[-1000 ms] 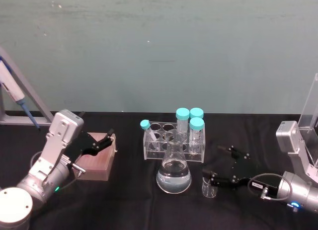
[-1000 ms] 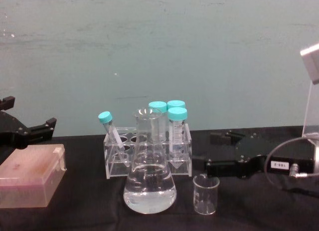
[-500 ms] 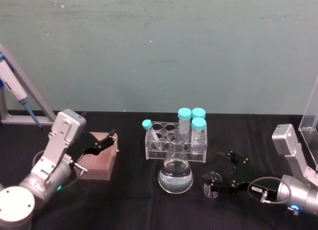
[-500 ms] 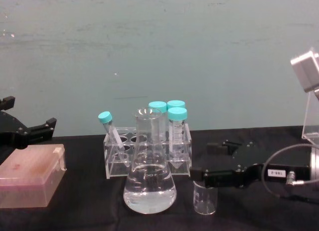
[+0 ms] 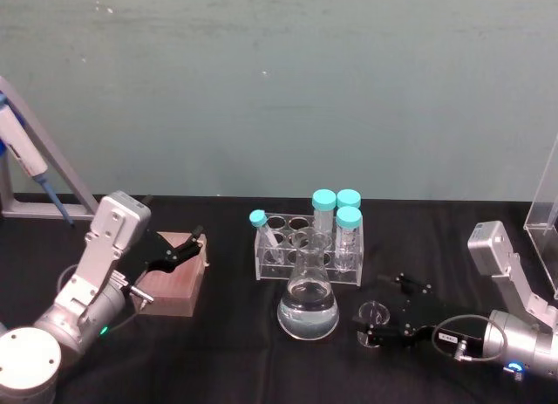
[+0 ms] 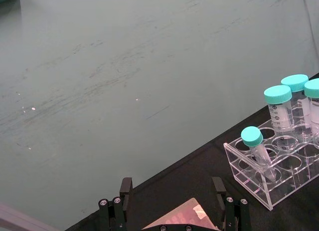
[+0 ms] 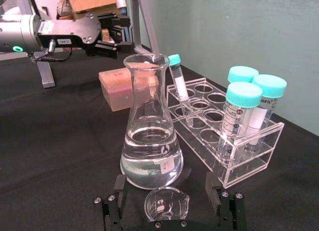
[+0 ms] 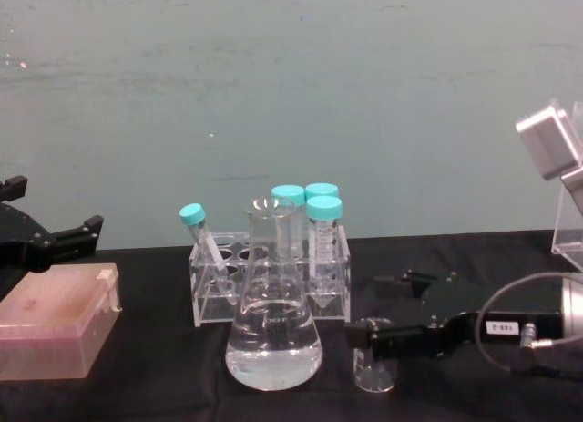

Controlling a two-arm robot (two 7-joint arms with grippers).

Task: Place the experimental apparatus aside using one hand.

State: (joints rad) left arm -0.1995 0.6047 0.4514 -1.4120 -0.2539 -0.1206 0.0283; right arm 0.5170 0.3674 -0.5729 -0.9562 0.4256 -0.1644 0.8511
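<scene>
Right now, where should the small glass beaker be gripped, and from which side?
Grip the small beaker across its round side wall, just below the rim, coming in level from the robot's right. It stands upright, and the conical flask stands close on its left, so that side looks crowded. The right gripper sits that way now, with an open finger on either side of the beaker.

wall [image 5: 261, 90]: dull green, scuffed, rising behind my table [image 5: 227, 360] | table: black cloth | metal frame [image 5: 70, 184]: 1 slanted grey strut at table's far-left edge
</scene>
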